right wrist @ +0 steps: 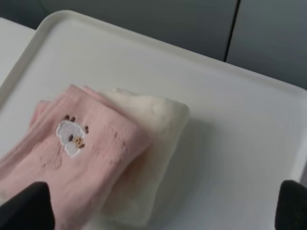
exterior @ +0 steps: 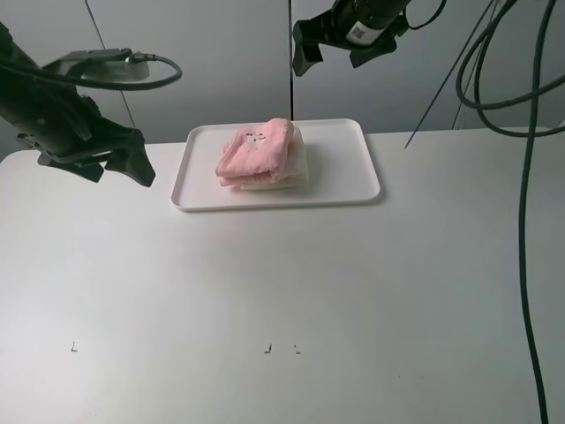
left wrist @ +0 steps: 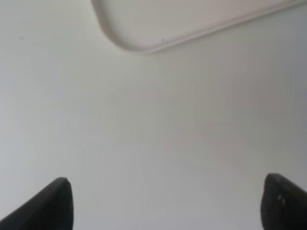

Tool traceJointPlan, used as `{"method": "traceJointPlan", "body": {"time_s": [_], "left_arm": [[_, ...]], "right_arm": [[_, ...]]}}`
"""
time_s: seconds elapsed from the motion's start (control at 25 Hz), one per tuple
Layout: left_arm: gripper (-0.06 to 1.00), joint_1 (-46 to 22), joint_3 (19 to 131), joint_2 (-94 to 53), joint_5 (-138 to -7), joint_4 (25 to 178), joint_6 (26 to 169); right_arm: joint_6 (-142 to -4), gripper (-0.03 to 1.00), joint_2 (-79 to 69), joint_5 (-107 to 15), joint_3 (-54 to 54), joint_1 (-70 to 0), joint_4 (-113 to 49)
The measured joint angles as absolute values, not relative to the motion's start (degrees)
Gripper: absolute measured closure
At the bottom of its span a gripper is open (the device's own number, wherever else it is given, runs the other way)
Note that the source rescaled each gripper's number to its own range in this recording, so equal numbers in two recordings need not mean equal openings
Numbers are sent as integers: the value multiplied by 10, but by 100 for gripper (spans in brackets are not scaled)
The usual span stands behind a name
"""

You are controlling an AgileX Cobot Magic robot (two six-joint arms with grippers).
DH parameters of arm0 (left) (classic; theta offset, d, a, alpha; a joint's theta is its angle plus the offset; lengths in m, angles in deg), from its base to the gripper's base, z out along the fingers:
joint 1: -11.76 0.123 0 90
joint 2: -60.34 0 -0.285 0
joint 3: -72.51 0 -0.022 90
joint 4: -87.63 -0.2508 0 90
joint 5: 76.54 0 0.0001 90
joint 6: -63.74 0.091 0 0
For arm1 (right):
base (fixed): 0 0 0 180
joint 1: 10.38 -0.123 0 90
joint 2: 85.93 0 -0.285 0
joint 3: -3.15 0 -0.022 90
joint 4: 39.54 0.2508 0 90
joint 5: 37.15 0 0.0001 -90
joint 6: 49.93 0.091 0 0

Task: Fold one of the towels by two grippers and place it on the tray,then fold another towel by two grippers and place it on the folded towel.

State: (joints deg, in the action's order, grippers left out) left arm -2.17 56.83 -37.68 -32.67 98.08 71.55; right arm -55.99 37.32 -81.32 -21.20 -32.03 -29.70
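1. My left gripper (exterior: pixel 119 163), jaws spread, hangs empty above the desk (exterior: pixel 282 291) beside the tray (exterior: pixel 353 190).
2. Folded pink towel (exterior: pixel 256 150) lies atop folded cream towel (exterior: pixel 296 168) on the tray.
3. My right gripper (exterior: pixel 340 49), jaws spread, hangs empty above the tray's far edge.

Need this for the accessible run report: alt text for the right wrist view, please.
A folded pink towel with a small embroidered sheep lies on top of a folded cream towel, both on a white tray. The open right pincer hangs above them, holding nothing, with only its dark fingertips showing at the frame's corners.
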Motion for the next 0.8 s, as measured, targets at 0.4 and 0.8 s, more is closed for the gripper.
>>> {"method": "traceJointPlan", "body": {"time_s": [0.4, 0.8], "left_arm": [[-6, 25, 404, -77, -356, 965, 699], [-6, 25, 369, 138, -230, 925, 669]], "right_arm": [[-554, -3, 87, -738, 146, -320, -299], [-547, -3, -265, -772, 374, -320, -302]]}}
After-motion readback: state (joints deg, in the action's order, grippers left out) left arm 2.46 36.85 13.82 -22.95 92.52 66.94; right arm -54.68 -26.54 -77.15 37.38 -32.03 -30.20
